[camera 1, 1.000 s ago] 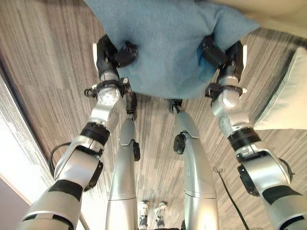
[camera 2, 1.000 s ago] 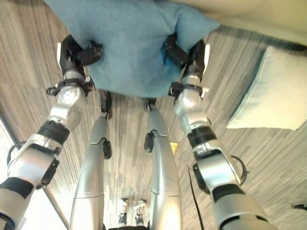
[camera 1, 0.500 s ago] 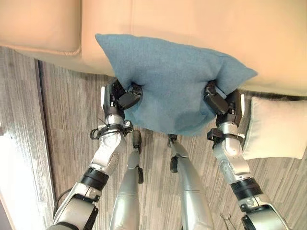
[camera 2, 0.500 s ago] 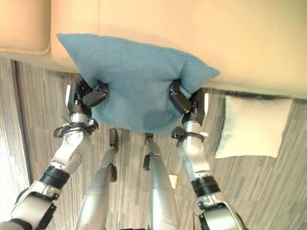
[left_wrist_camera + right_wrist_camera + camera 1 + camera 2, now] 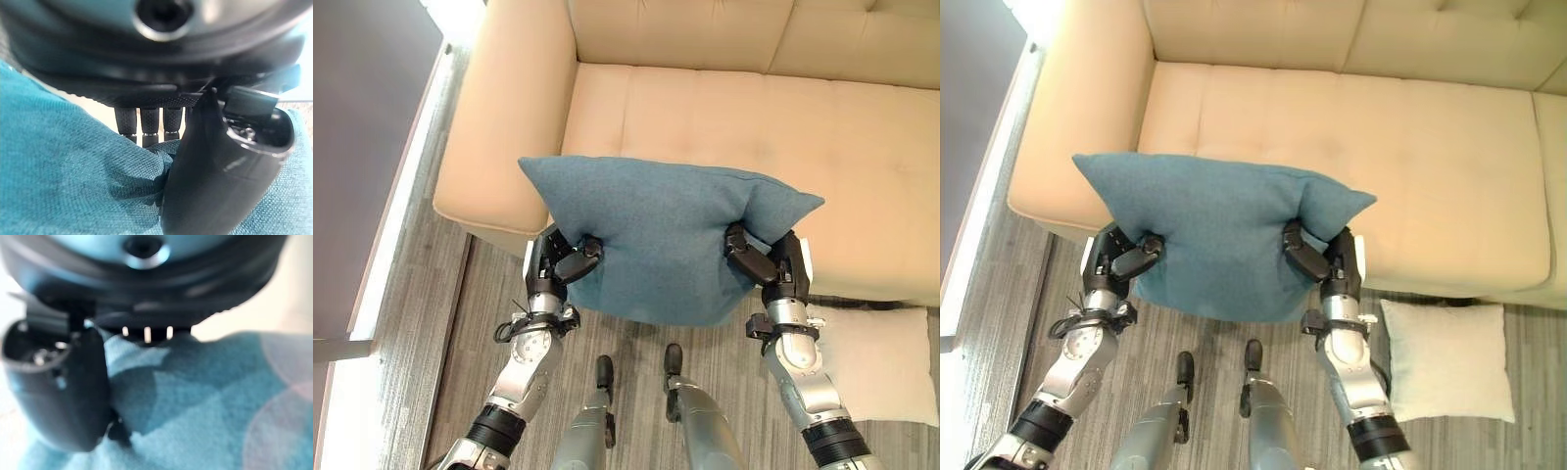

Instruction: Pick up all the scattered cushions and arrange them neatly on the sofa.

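A blue cushion point(image 5: 661, 235) hangs in the air between both hands, in front of the sofa's seat edge. My left hand point(image 5: 556, 266) pinches its left edge and my right hand point(image 5: 771, 266) pinches its right edge; the left wrist view shows the left hand's thumb point(image 5: 215, 181) pressed into the blue cloth point(image 5: 63, 186), and the right wrist view shows the right hand's thumb point(image 5: 68, 396) doing the same. The beige sofa point(image 5: 724, 117) stretches behind the cushion, its seat bare. A pale cushion point(image 5: 1445, 357) lies on the floor to the right, against the sofa's front.
The sofa's left armrest point(image 5: 499, 127) rises beside the blue cushion. Grey striped flooring point(image 5: 421, 323) runs left of the sofa, bordered by a light strip point(image 5: 382, 284) along a dark wall.
The view has swung up from the floor to the sofa. Both hands have carried the blue cushion almost straight up, keeping the same hold.
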